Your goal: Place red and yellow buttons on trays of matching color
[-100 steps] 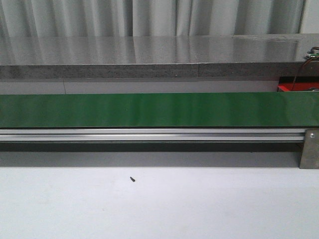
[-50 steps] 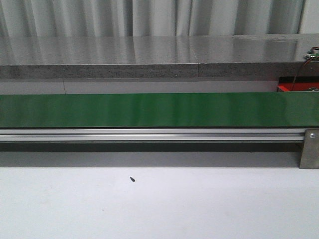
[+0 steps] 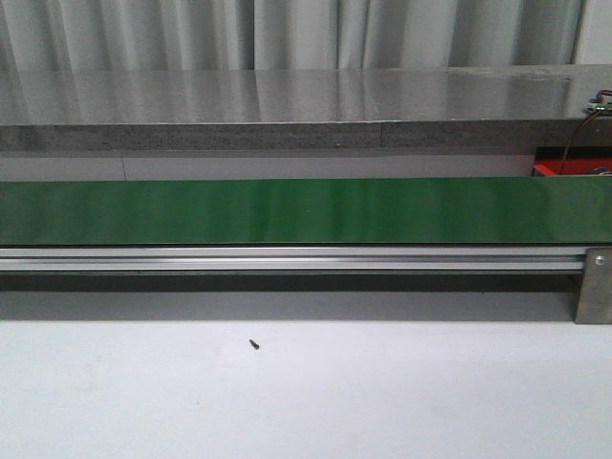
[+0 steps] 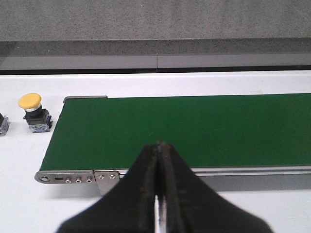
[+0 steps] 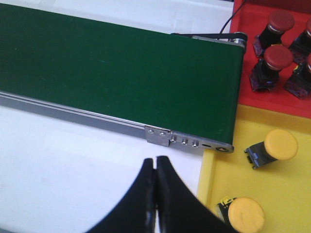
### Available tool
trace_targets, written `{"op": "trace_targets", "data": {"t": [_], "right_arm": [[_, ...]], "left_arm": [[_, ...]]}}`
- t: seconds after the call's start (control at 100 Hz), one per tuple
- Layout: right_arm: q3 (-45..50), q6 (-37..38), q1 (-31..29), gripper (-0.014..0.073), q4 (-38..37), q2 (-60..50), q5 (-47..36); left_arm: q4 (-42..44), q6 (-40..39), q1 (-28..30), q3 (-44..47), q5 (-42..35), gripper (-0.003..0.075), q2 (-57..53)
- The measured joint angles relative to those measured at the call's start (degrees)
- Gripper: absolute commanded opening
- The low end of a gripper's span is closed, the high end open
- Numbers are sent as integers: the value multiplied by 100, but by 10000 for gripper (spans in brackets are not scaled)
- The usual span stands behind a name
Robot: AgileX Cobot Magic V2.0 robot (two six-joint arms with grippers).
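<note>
- Long green belt [image 3: 287, 210] across the white table [image 3: 306, 402], with a silver rail [image 3: 287, 258] along its near side.
- Grey stone shelf [image 3: 287, 105] behind the belt.
- Yellow tray [image 5: 286, 189] at the belt's end, holding two yellow buttons [image 5: 274, 147] [image 5: 243, 214] lying on their sides.
- Red tray [image 5: 252, 14] just beside the yellow one, holding red buttons [image 5: 273, 59] standing up.
- Left gripper [image 4: 159, 150] near the belt's other end, pressed closed, holding nothing.
- Right gripper [image 5: 155, 162] near the yellow tray, pressed closed too, holding nothing.
- One more yellow button [image 4: 33, 111] upright on the table, just off the belt's end.
- Tiny dark speck [image 3: 254, 344] on the table.
</note>
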Motion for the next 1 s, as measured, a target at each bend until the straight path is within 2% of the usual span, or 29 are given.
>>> {"op": "trace_targets", "data": {"t": [0.06,0.16,0.21,0.28,0.43,0.61,1.0], "right_arm": [[0,0,0,-68,-11,0,29],[0,0,0,-68,-11,0,52],[0,0,0,-68,-11,0,52],[0,0,0,-68,-11,0,52],[0,0,0,-68,-11,0,52],[0,0,0,-68,-11,0,62],[0,0,0,-68,-11,0,62]], "left_arm": [[0,0,0,0,10,124,0],[0,0,0,-69,135,366,0],[0,-50,0,-151,178,463,14],[0,-126,0,-241,204,536,66],[119,-214,168,-490,254,522,354],[358,-260,684,-1170,506,512,1149],[565,-294,1640,-3317,1041,511,4141]]}}
